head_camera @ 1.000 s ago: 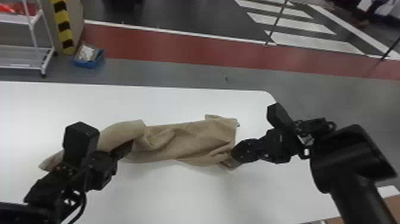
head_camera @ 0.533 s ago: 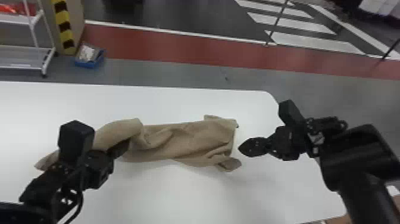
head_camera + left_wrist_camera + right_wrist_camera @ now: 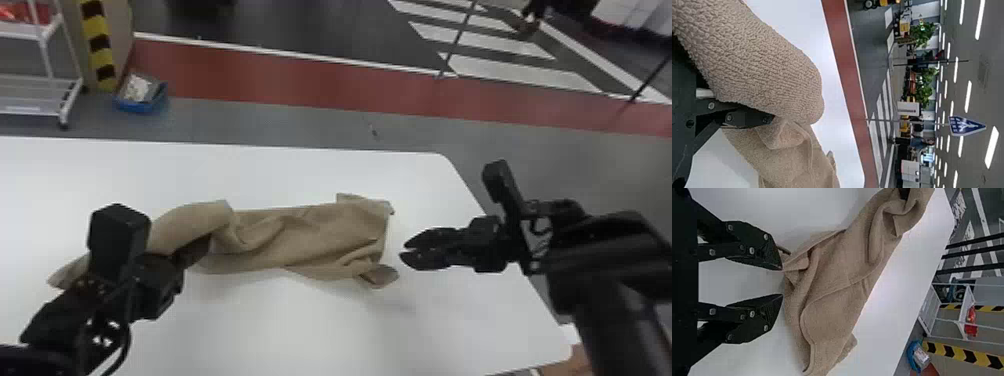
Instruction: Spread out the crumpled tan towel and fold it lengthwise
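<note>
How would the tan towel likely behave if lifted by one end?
The towel would probably hang floppy, as it already lies in soft folds. Its looped pile suggests decent grip rather than slipperiness. It seems unlikely to roll, lying in a loose, uneven strip.

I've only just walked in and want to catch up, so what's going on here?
A two-armed robot is working on a tan towel on a white table. Its left pincer is at the towel's left part, with cloth bulging over it. The right pincer is open, just off the towel's right end. The towel lies in a long, wrinkled band, not yet neatly flat.
</note>
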Controlling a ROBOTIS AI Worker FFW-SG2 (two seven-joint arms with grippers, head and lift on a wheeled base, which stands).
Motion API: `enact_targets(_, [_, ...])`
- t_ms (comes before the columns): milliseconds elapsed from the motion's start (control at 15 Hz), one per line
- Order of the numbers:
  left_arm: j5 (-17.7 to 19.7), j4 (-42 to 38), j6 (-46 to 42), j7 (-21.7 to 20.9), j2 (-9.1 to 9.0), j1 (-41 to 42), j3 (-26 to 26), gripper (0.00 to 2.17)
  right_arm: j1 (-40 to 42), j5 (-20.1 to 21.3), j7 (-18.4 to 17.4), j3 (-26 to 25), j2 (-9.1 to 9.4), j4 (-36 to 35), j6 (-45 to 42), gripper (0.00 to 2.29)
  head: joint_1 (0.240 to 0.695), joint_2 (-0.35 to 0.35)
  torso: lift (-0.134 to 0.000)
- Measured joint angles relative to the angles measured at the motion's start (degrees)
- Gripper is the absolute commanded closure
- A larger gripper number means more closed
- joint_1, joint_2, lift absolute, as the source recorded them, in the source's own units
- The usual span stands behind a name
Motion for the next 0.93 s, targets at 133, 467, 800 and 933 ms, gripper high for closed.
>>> enact_targets(133, [0.0,0.0,0.0,0.0,0.00,-0.2,-0.1,1.38,0.1,0.6,0.0,1.4,0.30,-0.2,0.5,0.77,0.695,-0.306,-0.120])
enact_targets(467, [0.1,0.1,0.0,0.0,0.00,-0.4,0.0,1.38,-1.4,4.9,0.0,7.4,1.48,1.9,-0.4,1.40,0.695,-0.272,-0.120])
enact_targets(800, [0.3,0.2,-0.2,-0.1,0.00,-0.5,0.9,1.38,-2.5,9.6,0.0,9.1,1.25,4.7,-6.0,2.20,0.695,-0.269,-0.120])
enact_targets(933, [1.1,0.2,-0.2,-0.2,0.00,-0.6,2.1,1.38,-2.1,8.0,0.0,5.2,1.21,3.6,-9.4,2.20,0.695,-0.270,-0.120])
